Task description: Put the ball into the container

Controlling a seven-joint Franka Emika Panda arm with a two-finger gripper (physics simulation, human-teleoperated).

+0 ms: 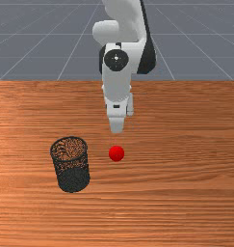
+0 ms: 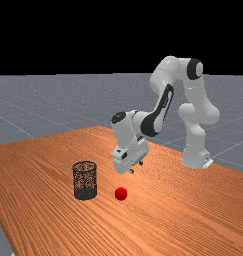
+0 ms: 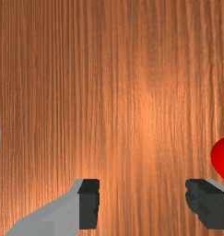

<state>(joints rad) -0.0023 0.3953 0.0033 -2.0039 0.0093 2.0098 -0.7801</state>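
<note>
Fingers (image 3: pixel 89 205) of the gripper (image 3: pixel 143 203), foremost in the wrist view, stand parted with only worktop (image 3: pixel 132 92) visible between them; the gripper is open and holds nothing. The ball (image 1: pixel 116 153), red, rests on the worktop beside the container (image 1: pixel 72 179), apart from it, to its right in the front view. In the wrist view the ball lies beyond one finger, outside the gap, so the hand probably needs a sideways shift before descending. The parted fingers presumably serve to admit the ball, whose free sides should allow a grip from both. The container, a dark mesh basket, stands upright, its mouth upward, as suits a drop from above. Task stage, as judged: approach, before grasping. A finger lowered off-centre could set the ball rolling.
</note>
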